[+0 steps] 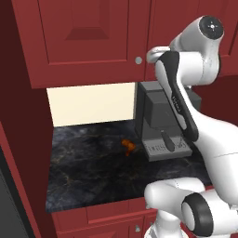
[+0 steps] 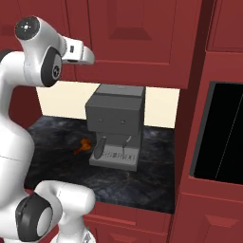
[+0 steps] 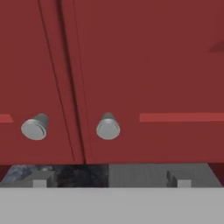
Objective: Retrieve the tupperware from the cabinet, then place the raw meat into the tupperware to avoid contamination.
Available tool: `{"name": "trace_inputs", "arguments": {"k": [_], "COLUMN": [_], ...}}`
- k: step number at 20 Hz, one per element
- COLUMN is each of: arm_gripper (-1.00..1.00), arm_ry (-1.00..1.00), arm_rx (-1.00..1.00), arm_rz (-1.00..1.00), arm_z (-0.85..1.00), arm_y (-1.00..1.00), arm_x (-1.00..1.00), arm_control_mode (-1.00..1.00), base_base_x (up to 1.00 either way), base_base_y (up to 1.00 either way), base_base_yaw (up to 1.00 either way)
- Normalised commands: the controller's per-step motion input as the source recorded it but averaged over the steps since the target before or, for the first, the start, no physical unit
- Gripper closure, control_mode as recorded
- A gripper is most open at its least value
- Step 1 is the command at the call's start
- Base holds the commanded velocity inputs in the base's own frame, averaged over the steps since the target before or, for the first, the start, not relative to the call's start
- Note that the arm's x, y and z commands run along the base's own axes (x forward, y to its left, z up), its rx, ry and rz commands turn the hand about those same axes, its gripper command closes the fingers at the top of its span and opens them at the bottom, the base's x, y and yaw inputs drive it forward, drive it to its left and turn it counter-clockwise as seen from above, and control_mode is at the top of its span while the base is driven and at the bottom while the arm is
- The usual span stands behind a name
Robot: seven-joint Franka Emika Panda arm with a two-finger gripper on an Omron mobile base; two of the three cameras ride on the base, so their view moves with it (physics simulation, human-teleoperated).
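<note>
The cabinet [image 1: 88, 42] [image 2: 137, 38] hangs above the counter, and both dark red doors [image 3: 153, 65] are shut. The tupperware is hidden. In the hand view two round silver knobs [image 3: 34, 128] [image 3: 108, 127] sit either side of the door seam, close in front of my gripper [image 3: 109, 183]. Its fingertips [image 3: 39, 181] stand wide apart and open, with nothing between them. From the base views my hand [image 1: 157, 52] [image 2: 81, 52] is raised level with the doors' lower edge. The raw meat [image 1: 127, 145] [image 2: 84, 145], a small orange-brown lump, lies on the counter left of the machine.
A big dark grey coffee machine [image 1: 160, 125] [image 2: 116, 126] stands on the dark marble counter [image 1: 88, 172] [image 2: 142, 185] below my hand. A red side wall [image 1: 18, 116] closes the left. A black oven front [image 2: 223, 133] sits in the tall red unit on the right.
</note>
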Motion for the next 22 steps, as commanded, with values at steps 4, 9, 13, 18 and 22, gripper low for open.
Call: {"name": "trace_inputs", "arguments": {"k": [4, 9, 13, 18, 22], "arm_gripper": [-1.0, -1.0, -1.0, -1.0, -1.0], "arm_ry": [0.0, 0.0, 0.0, 0.0, -0.01], "arm_rx": [0.0, 0.0, 0.0, 0.0, 0.0], "arm_rz": [0.0, 0.0, 0.0, 0.0, 0.0], "arm_z": [0.01, -0.01, -0.06, -0.15, -0.14], "arm_y": [0.07, 0.0, 0.0, 0.0, 0.0], "arm_x": [0.14, 0.26, 0.32, 0.35, 0.37], "arm_control_mode": [-1.0, -1.0, -1.0, -1.0, -1.0], "base_base_x": [0.0, 0.0, 0.0, 0.0, 0.0], "base_base_y": [0.0, 0.0, 0.0, 0.0, 0.0], "base_base_yaw": [0.0, 0.0, 0.0, 0.0, 0.0]}}
